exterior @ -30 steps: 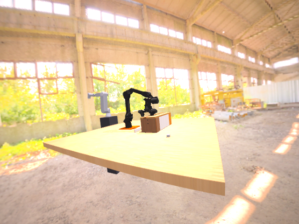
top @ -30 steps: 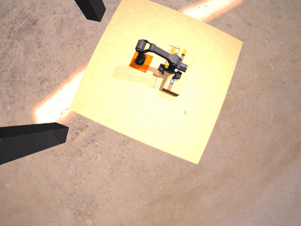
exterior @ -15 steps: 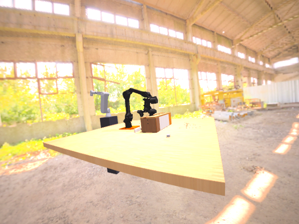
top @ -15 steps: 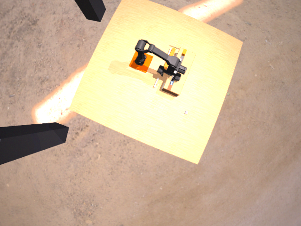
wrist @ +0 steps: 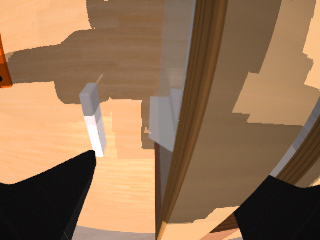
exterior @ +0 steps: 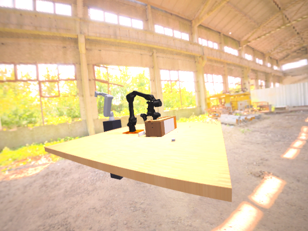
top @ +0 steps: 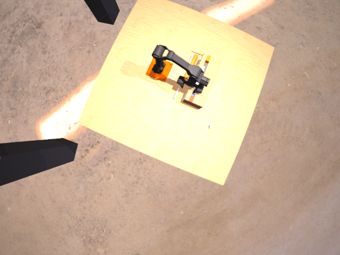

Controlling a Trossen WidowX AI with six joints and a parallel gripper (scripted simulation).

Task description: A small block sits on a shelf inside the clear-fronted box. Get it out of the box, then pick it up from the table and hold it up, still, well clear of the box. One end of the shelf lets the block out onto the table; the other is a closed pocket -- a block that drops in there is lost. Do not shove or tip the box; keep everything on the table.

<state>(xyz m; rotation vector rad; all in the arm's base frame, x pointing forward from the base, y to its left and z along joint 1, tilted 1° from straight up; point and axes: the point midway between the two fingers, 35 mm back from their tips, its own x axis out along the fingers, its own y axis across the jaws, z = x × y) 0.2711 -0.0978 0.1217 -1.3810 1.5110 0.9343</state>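
My pincer [top: 189, 85] [exterior: 150, 116] [wrist: 159, 160] is released, empty, over the box [top: 192, 103] [exterior: 155, 128] [wrist: 192, 125]. Box sits inboard of the bench [top: 153, 120] [exterior: 139, 151] [wrist: 127, 200] edges.

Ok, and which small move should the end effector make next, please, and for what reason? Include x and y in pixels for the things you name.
I would probably raise the open end effector [top: 188, 87] [exterior: 150, 117] [wrist: 159, 160] slightly, straight up, before any sideways travel. Its black fingers straddle a wall of the brown wooden box [top: 192, 103] [exterior: 154, 128] [wrist: 192, 117], one finger outside and one over the interior, with nothing between them, so moving sideways could shove the box.
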